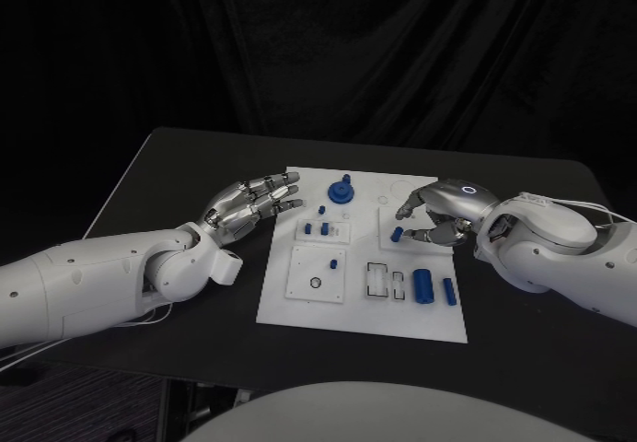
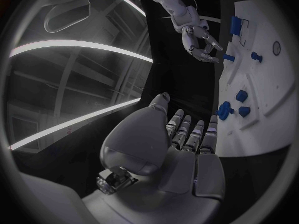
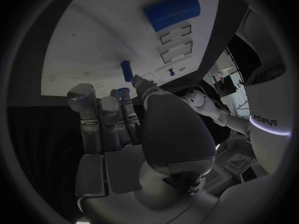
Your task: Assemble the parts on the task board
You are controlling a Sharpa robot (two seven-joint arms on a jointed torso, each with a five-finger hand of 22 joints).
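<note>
Two white robot arms reach in over a black table (image 1: 159, 184), one from each side of a white rectangular task board (image 1: 365, 313) lying flat in the middle.

The left hand (image 1: 249, 207) hovers at the board's left edge, near its far corner. Its silver fingers are spread apart and hold nothing. In the left wrist view the same hand (image 2: 187, 134) shows its fingers stretched toward the board's edge, not touching any part.

The right hand (image 1: 438, 216) is over the right half of the board, palm down, its fingers curled toward a small blue peg (image 1: 397, 234) standing beside its fingertips. In the right wrist view the fingers (image 3: 93, 114) bend down close to a small blue piece (image 3: 123, 92) on the white surface, but whether they grip it cannot be told.

Several blue parts lie or stand on the board. A round blue knob with a stem (image 1: 342, 191) stands near the far edge. A cluster of small blue pegs (image 1: 318, 226) sits below it on the left side. Near the front right, a thick blue cylinder (image 1: 422, 284) lies beside a slimmer blue bar (image 1: 450, 292), both next to rectangular recesses (image 1: 382, 281). A dark ring (image 1: 316, 283) rests on a raised white square at the front left.
</note>
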